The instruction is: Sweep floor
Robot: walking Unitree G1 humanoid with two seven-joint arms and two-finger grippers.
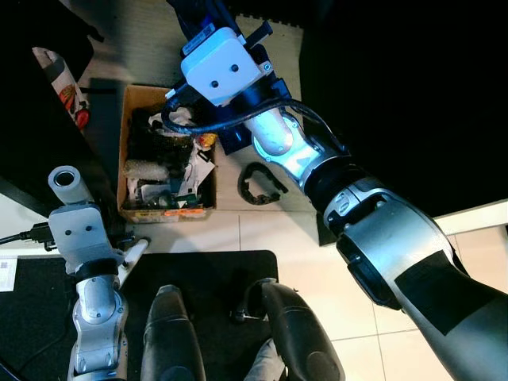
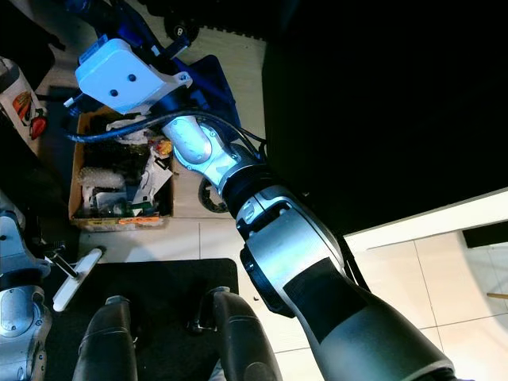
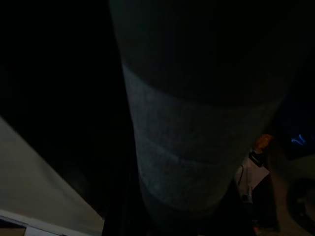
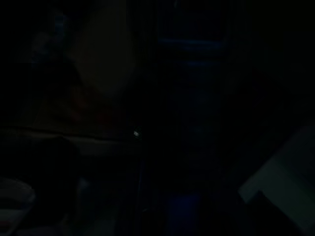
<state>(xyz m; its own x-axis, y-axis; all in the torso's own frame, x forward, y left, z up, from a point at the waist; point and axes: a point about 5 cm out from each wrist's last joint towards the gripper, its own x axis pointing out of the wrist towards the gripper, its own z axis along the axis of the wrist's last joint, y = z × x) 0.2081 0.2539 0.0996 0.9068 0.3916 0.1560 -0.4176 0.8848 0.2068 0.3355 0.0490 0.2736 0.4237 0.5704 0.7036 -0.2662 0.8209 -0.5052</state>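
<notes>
Two arms out (right arm (image 1: pixel 373 230) over cardboard box (image 1: pixel 127 151)).

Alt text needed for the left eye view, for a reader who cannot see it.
Seen from above, the robot's silver right arm reaches forward over a tiled floor toward a cardboard box crammed with clutter, its white wrist housing above the box's corner. The left arm is raised at lower left, above a black mat.

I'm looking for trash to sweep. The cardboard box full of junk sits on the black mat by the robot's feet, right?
Not quite. The cardboard box full of junk sits on the pale tile floor beyond the black mat, not on it. The left eye view shows this.
</notes>
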